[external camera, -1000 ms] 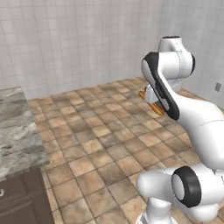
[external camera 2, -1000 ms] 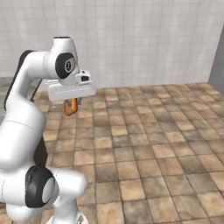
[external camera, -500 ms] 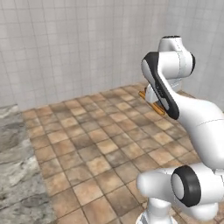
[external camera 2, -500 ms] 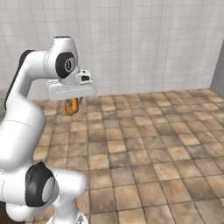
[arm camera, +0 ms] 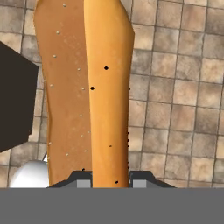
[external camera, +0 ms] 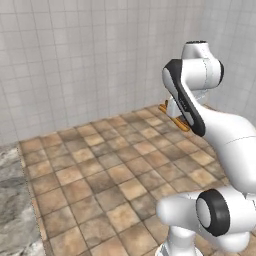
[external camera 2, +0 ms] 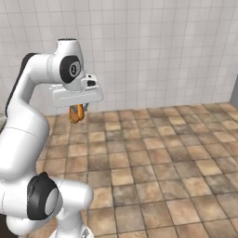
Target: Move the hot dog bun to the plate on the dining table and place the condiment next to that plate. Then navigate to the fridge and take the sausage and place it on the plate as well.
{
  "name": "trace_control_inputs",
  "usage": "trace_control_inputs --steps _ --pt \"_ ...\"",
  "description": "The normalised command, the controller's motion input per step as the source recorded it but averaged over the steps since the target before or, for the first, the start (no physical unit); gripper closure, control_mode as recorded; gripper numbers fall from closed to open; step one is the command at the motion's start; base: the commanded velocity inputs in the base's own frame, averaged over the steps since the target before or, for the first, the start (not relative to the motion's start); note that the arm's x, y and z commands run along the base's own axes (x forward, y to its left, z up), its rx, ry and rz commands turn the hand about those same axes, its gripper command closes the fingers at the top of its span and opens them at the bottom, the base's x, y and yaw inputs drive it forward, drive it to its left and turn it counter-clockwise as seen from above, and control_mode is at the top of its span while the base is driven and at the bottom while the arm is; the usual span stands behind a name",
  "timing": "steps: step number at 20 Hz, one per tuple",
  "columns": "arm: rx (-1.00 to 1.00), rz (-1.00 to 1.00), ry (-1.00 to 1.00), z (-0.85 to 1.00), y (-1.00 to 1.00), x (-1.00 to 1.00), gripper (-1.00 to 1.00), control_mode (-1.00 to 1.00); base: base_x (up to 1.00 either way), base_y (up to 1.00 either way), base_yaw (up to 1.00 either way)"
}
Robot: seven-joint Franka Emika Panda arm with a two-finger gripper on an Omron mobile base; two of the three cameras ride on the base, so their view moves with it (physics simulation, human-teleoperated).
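The hot dog bun (arm camera: pixel 87 92) rides up in the air, clamped between the jaws of the gripper (arm camera: pixel 105 179), well above the floor (external camera 2: pixel 153 172). From the right base view only its lower end (external camera 2: pixel 76 113) peeks out beneath the white hand; from the left base view the arm covers most of it, leaving an orange sliver (external camera: pixel 176 120). Below the bun lies brown stone tile, and behind it stands a pale tiled wall (external camera: pixel 85 55). Far from the bun, at the left view's lower edge, a cut-off corner of the marble counter (external camera: pixel 12 210) shows.
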Motion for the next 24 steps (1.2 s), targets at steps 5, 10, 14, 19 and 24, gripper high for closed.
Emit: trace_control_inputs --steps 5,10,14,19,24 --pt "0.00 0.00 0.00 0.00 0.00 0.00 1.00 1.00 0.98 0.01 -0.01" --pt "0.00 0.00 0.00 0.00 0.00 0.00 1.00 1.00 0.55 0.15 -0.12" --pt "0.00 0.00 0.00 0.00 0.00 0.00 1.00 1.00 0.49 0.08 -0.07" --pt "0.00 0.00 0.00 0.00 0.00 0.00 1.00 1.00 0.67 0.03 -0.07" --pt "0.00 0.00 0.00 0.00 0.00 0.00 1.00 1.00 0.94 -0.01 0.02"
